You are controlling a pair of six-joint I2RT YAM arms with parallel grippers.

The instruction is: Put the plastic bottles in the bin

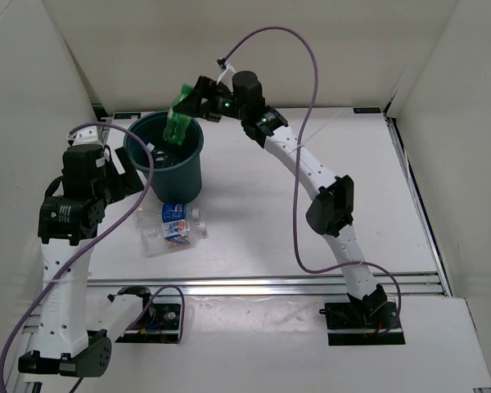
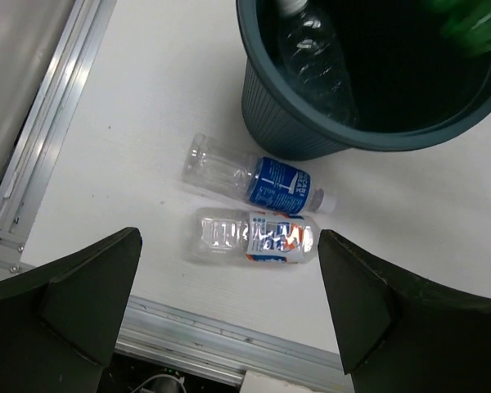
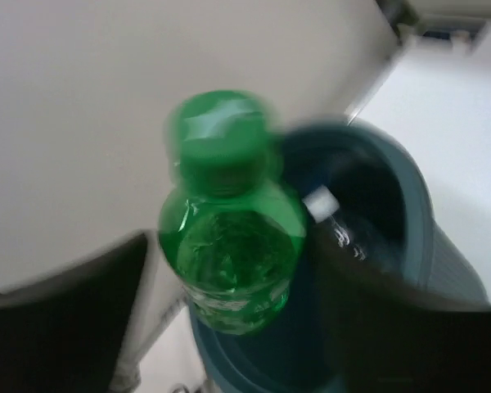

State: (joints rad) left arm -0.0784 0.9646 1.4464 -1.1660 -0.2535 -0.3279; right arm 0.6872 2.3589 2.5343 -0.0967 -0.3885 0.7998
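The dark teal bin (image 1: 178, 178) stands at the table's back left. A translucent green bottle (image 1: 180, 121) hangs cap-up over its rim, blurred, between the fingers of my right gripper (image 1: 195, 100). In the right wrist view the green bottle (image 3: 229, 254) sits between the jaws of the right gripper (image 3: 229, 246), with a thin gap on its left side. A clear bottle (image 2: 315, 57) leans inside the bin (image 2: 286, 123). Two clear labelled bottles (image 1: 176, 214) (image 1: 168, 236) lie on the table in front of the bin. My left gripper (image 1: 131, 176) hovers wide open above them.
In the left wrist view, the blue-label bottle (image 2: 262, 178) and the orange-and-blue-label bottle (image 2: 254, 236) lie side by side. Below them are an aluminium rail (image 2: 196, 327) and the table's near edge. White walls close in the table. A purple cable (image 1: 299, 164) loops above the right arm.
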